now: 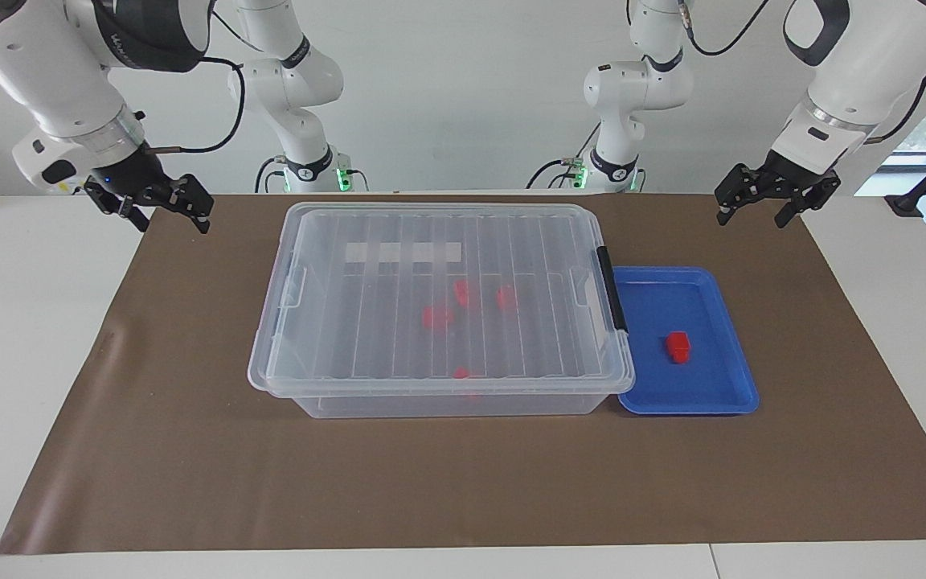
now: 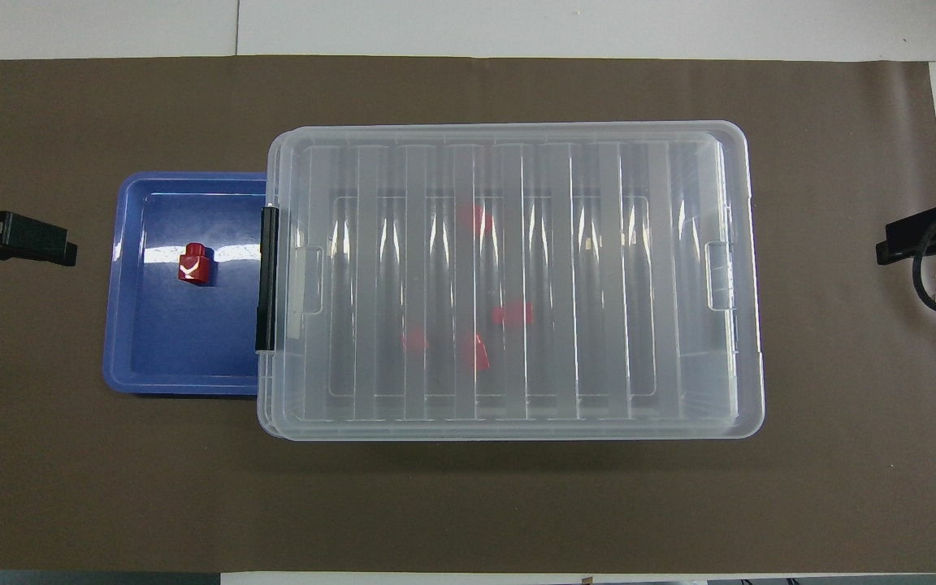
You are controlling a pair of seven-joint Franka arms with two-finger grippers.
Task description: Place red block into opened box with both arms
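Block (image 1: 678, 346) in tray (image 1: 720, 402) beside box (image 1: 334, 402)

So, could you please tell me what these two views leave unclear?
- Red blocks inside the box: blurred by the ribbed lid in both views, so their shapes are unclear.
- Left gripper and right gripper: overhead view's edges cut them off.

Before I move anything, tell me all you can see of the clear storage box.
The box is a large rectangular bin of clear plastic, sitting flat on the brown mat. Its ribbed clear lid is still on, with a black latch at the end touching the blue tray and a white label strip. Four red blocks show blurred inside. Neither gripper touches it.
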